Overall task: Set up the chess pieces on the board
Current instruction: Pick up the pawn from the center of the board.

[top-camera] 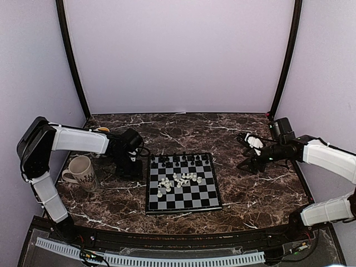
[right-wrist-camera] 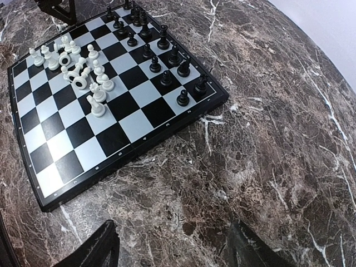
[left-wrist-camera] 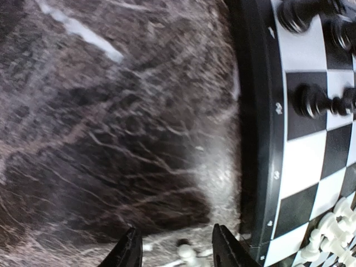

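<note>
The board (top-camera: 183, 209) lies at the table's middle. Black chess pieces (top-camera: 181, 161) stand in two rows along its far side, and white chess pieces (top-camera: 178, 181) lie jumbled near its centre. My left gripper (top-camera: 135, 169) hangs low over the marble just off the board's left rim (left-wrist-camera: 256, 111). It is open, and one white piece (left-wrist-camera: 188, 255) lies on the table between its fingers, touching neither. My right gripper (top-camera: 247, 164) is open and empty over bare marble right of the board (right-wrist-camera: 128, 153). The right wrist view shows the white heap (right-wrist-camera: 78, 69) and the black rows (right-wrist-camera: 161, 55).
A cream mug (top-camera: 82, 172) stands left of the board, beside the left arm. Another small object (top-camera: 103, 129) shows behind that arm at the back left. Purple walls enclose the table on three sides.
</note>
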Tool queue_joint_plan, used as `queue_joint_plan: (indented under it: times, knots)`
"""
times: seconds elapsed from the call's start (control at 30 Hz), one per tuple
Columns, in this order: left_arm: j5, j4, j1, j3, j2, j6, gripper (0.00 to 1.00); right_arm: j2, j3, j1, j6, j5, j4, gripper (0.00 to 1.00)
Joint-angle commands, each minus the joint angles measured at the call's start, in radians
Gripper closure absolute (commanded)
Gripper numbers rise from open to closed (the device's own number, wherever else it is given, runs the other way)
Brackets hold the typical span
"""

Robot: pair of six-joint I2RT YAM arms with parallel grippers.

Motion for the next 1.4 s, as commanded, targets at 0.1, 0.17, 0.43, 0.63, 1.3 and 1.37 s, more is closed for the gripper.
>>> queue_joint_plan:
  times: [0.1, 0.17, 0.43, 0.63, 1.3, 1.37]
  knots:
    - [-0.008, -0.07, -0.034, -0.014, -0.012, -0.041, 0.55, 0.007, 0.011, 0.017, -0.016, 0.018, 0.006, 0.34]
    - [-0.013, -0.085, -0.038, -0.02, -0.02, -0.038, 0.55, 0.012, 0.011, 0.022, -0.018, 0.022, 0.003, 0.34]
    - [-0.031, -0.114, -0.041, -0.055, -0.024, -0.033, 0.59, 0.022, 0.014, 0.037, -0.023, 0.036, -0.004, 0.34]
    - [-0.066, -0.153, -0.052, -0.068, -0.038, -0.034, 0.6, 0.024, 0.014, 0.038, -0.023, 0.037, -0.004, 0.35]
    - [-0.077, -0.182, -0.065, -0.092, -0.015, -0.027, 0.75, 0.038, 0.015, 0.051, -0.027, 0.043, -0.009, 0.35]
    - [-0.074, -0.184, -0.065, -0.098, -0.015, -0.027, 0.77, 0.038, 0.016, 0.052, -0.027, 0.043, -0.009, 0.35]
